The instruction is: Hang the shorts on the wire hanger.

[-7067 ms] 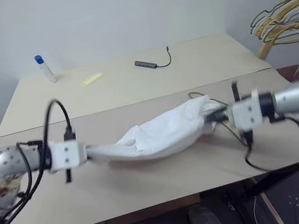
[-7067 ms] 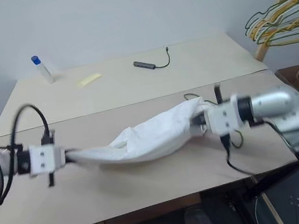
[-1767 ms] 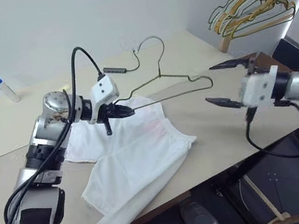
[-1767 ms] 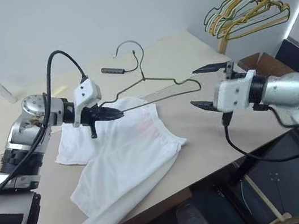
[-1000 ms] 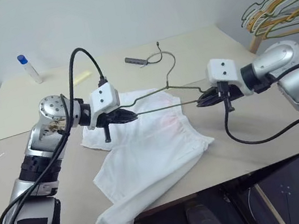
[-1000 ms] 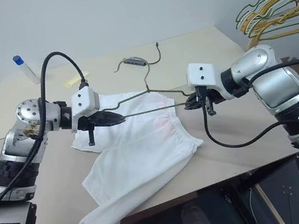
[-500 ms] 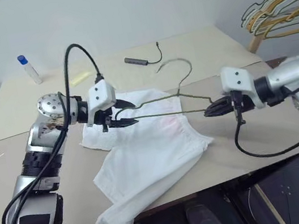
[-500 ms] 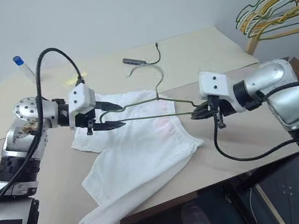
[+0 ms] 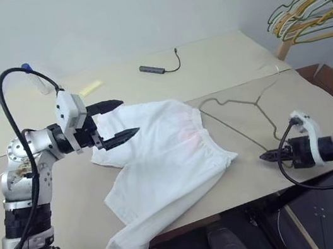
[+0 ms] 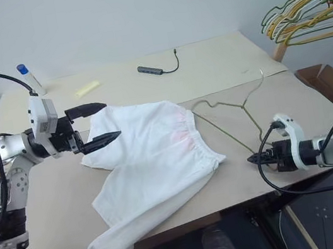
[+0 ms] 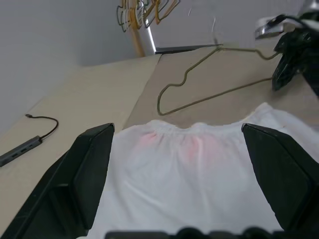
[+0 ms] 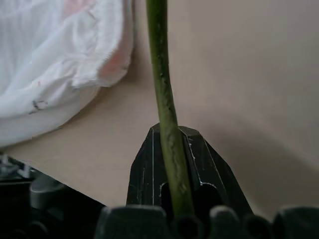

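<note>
Right now the right gripper (image 10: 253, 159) is pinched tight on 1 corner of the wire hanger (image 10: 229, 114), which is tilted ahead of it with its hook side raised off the table. The left gripper (image 10: 97, 123) hovers with its jaws spread wide and empty, the shorts (image 10: 153, 158) spread just ahead of and below its fingertips, one leg drooping over the near table edge. Held by a single corner, the thin wire could twist or slip, and dragging it might snag the waistband and pull the shorts off the edge. Beyond both grippers sit a cable adapter (image 10: 150, 70) and a bottle (image 10: 29, 78) on the tan tabletop; a rack of hangers (image 10: 301, 9) stands off to the right.
</note>
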`<move>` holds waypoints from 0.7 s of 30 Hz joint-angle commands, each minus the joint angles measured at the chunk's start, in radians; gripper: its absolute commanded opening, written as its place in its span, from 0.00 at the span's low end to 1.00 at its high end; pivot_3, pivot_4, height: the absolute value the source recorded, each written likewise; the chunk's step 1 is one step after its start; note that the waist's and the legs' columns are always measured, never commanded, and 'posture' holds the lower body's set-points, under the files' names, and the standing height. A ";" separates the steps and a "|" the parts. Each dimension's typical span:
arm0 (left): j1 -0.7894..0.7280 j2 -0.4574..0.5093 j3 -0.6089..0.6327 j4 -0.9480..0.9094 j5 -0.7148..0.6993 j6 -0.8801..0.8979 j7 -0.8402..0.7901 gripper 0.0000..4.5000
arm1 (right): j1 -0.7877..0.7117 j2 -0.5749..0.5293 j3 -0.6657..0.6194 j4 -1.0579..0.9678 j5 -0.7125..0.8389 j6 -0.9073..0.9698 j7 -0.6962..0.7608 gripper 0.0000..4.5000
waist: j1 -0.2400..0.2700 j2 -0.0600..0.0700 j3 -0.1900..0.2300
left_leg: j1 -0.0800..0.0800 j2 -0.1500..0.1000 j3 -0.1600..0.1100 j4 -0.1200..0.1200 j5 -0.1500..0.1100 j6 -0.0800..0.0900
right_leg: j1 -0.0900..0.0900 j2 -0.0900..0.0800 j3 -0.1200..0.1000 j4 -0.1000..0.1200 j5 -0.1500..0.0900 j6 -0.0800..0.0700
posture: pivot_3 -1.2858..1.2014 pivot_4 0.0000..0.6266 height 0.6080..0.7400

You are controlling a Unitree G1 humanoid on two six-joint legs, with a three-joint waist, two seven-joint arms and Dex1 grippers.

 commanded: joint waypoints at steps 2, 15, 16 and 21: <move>0.015 0.036 0.035 -0.074 -0.053 0.057 0.019 0.99 | -0.036 0.013 -0.033 0.046 0.039 0.054 -0.032 0.00 | 0.001 0.000 0.000 | 0.000 0.000 0.000 0.000 0.000 0.000 | 0.000 0.001 0.000 -0.001 0.000 0.000 | 0.45 0.00 1.00; 0.054 0.073 0.054 -0.110 -0.088 0.064 0.019 0.99 | -0.044 -0.099 0.095 0.031 0.184 0.028 0.117 0.00 | 0.026 0.000 0.000 | 0.001 -0.001 0.001 0.000 0.000 0.001 | 0.002 0.002 0.000 -0.003 0.000 0.000 | 0.47 0.00 1.00; 0.056 0.074 0.054 -0.111 -0.088 0.061 0.019 0.99 | -0.052 -0.111 0.123 0.037 0.176 0.018 0.123 0.00 | 0.027 0.000 0.000 | 0.001 -0.001 0.001 0.000 0.000 0.001 | 0.002 0.002 0.000 -0.003 0.000 0.000 | 0.47 0.00 1.00; 0.066 0.079 0.053 -0.115 -0.085 0.052 0.020 0.99 | -0.188 -0.089 0.268 0.213 0.081 -0.052 0.099 0.00 | 0.027 0.000 0.000 | 0.001 -0.001 0.002 0.000 0.000 0.001 | 0.002 0.002 0.000 -0.003 0.000 0.000 | 0.47 0.00 1.00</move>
